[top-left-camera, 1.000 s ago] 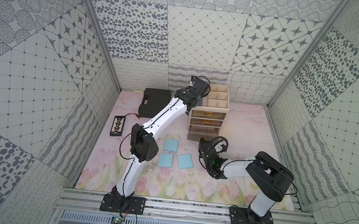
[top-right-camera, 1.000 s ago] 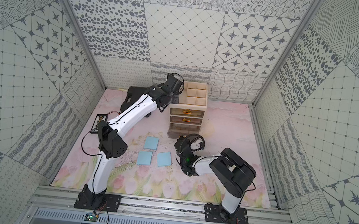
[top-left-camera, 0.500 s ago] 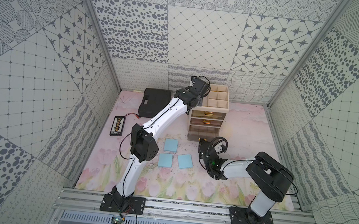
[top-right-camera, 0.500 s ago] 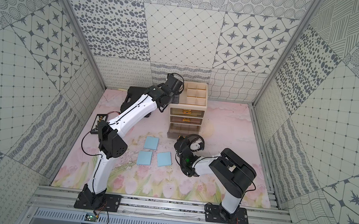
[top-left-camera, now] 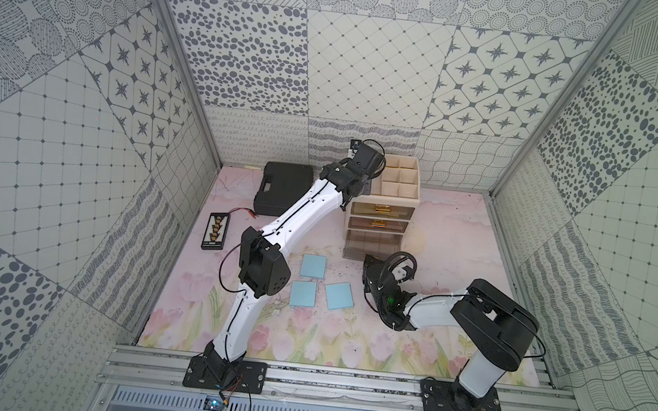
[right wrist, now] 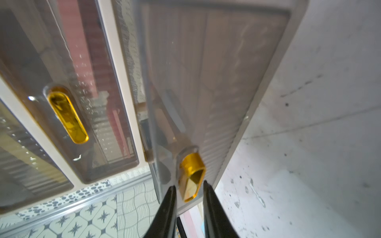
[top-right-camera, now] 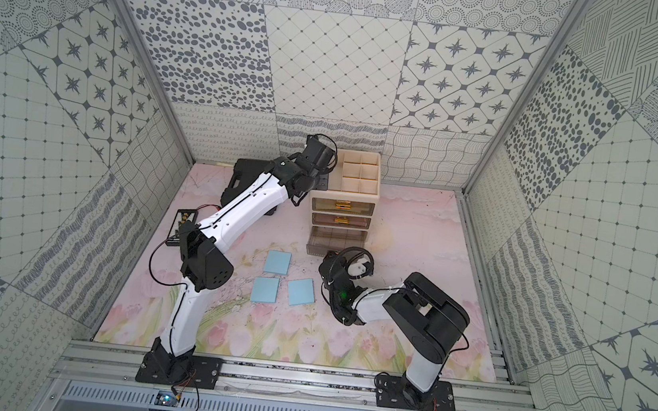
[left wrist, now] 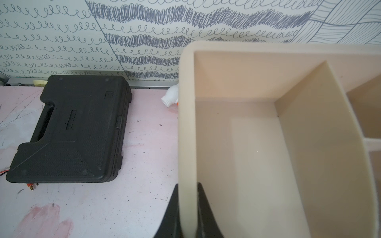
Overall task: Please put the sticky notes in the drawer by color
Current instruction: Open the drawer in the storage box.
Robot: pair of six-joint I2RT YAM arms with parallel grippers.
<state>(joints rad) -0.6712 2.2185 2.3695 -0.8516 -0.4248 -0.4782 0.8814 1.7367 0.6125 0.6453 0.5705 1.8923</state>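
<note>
In both top views the cream drawer cabinet [top-left-camera: 382, 197] [top-right-camera: 345, 195] stands just above the middle of the frame, at the back of the table [top-left-camera: 461, 237]. Its bottom drawer [top-left-camera: 373, 244] [top-right-camera: 338, 241] is pulled out toward the lower edge, and the two above it are pushed in.

Three light blue sticky notes [top-left-camera: 313, 265] [top-right-camera: 277, 262] lie flat on the table, left of and below the open drawer. One is nearer the cabinet and two sit side by side below it, none of them touching.

The left hand [left wrist: 188, 185] is closed on the side wall of the cabinet's divided tray top, one finger inside and one outside.

The right hand [right wrist: 189, 185] is low in front of the open drawer. Its fingers straddle the gold handle [right wrist: 191, 177] with the jaws parted (a sliver of gap shows on one side), so it grips nothing.

A black case [top-left-camera: 283, 187] lies left of the cabinet.
</note>
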